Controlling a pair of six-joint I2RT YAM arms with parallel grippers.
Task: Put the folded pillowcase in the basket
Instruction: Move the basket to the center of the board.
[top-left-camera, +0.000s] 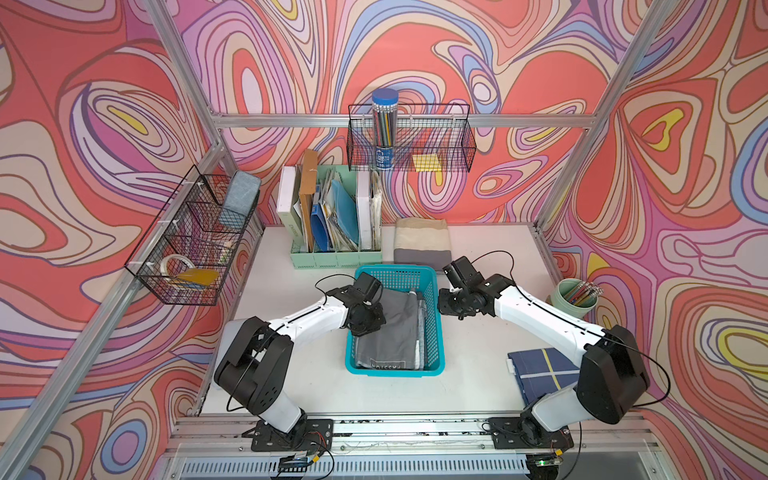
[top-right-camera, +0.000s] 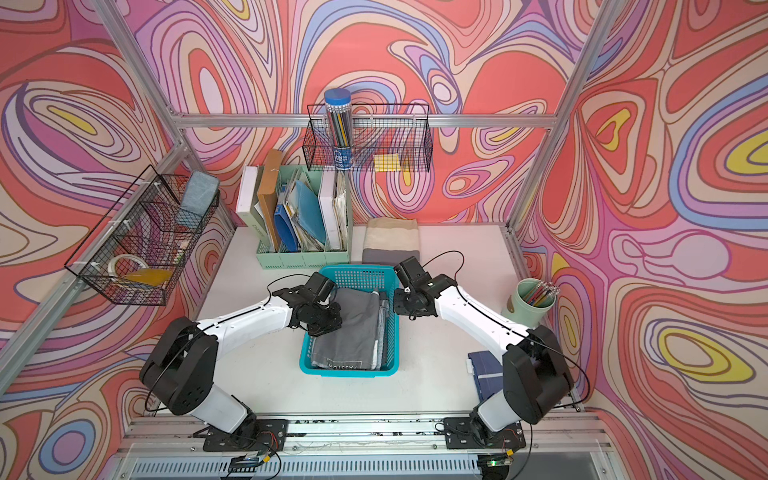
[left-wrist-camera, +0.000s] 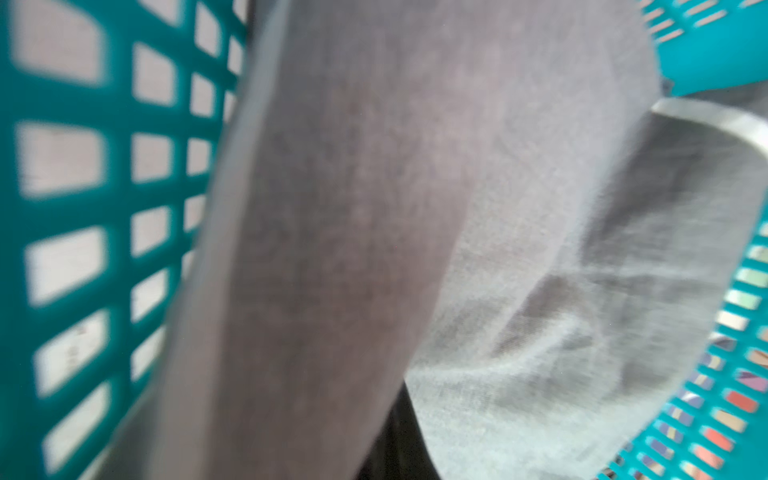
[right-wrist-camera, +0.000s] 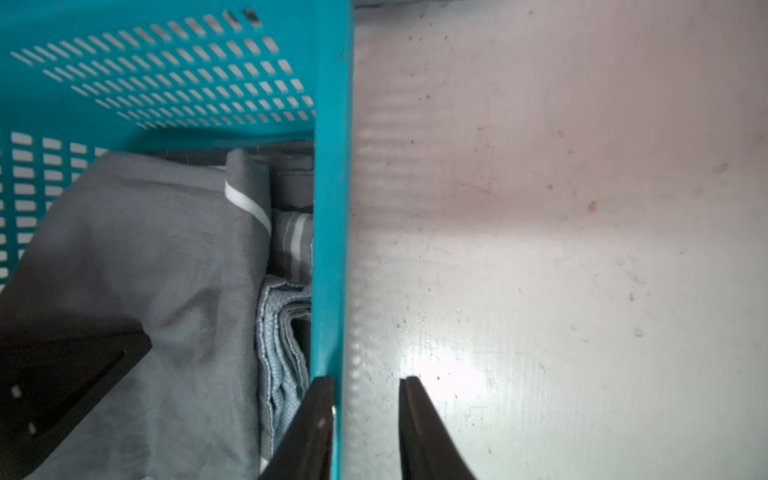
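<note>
Mid-table, inside rectangular turquoise perforated plastic basket (top-left-camera: 395, 371): left gripper (top-left-camera: 368, 322) clenched, low over folded grey fabric pillowcase (top-left-camera: 395, 332); I can't tell if it pinches cloth. Pillowcase lies in basket's left half, long axis front-to-back like basket's. Left arm nearer. Right gripper (right-wrist-camera: 368, 380) has jaws apart, straddling basket's right wall. My count:
- one basket
- one pillowcase
- beside it, striped grey cloth (right-wrist-camera: 293, 241) and pale blue waffle cloth (right-wrist-camera: 278, 332)
</note>
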